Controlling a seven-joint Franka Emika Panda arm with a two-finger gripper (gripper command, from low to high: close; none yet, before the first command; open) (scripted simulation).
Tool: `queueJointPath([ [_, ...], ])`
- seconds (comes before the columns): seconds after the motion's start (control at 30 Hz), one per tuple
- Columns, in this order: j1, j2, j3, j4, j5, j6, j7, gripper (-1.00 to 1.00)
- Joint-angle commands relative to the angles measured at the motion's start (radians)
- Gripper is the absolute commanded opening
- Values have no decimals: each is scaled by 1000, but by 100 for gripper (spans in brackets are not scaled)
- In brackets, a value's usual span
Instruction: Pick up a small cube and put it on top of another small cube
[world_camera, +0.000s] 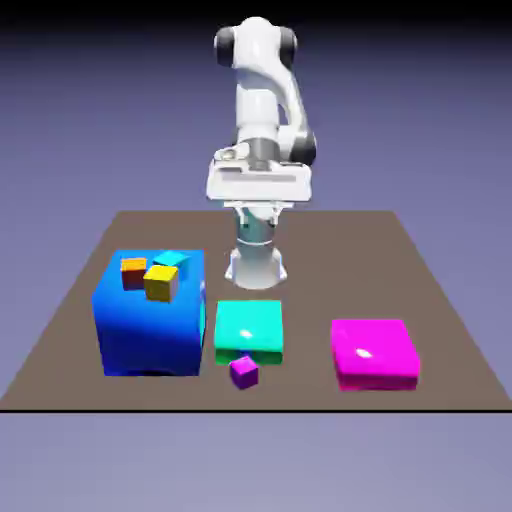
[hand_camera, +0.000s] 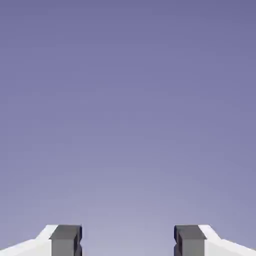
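Looking down your table, the tiny purple cube (world_camera: 244, 371) sits just before the teal block (world_camera: 249, 330), with a magenta block (world_camera: 374, 352) apart; your gripper (hand_camera: 128, 242) hangs fingers spread, empty, facing only backdrop

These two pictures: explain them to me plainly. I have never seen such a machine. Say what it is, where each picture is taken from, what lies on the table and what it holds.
Everything here is computer-rendered. The white machine is a robot arm standing at the table's far edge. The exterior view looks at it from across the table.

On the table: a big blue block with a small orange cube, a small yellow cube and a small teal cube on top; a flat teal block; a flat magenta block; and a tiny purple cube just in front of the teal block.

The hand view comes from a camera on the arm's hand. Its gripper shows as two grey fingertips standing apart, with only plain backdrop between them. It holds nothing.
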Motion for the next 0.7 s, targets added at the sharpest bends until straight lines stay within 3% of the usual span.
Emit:
queueJointPath([
  [0.0, 3, 36, 0, 30, -9, -40, -6, 0],
  [0.67, 70, 761, -6, 629, -193, -832, -135, 0],
])
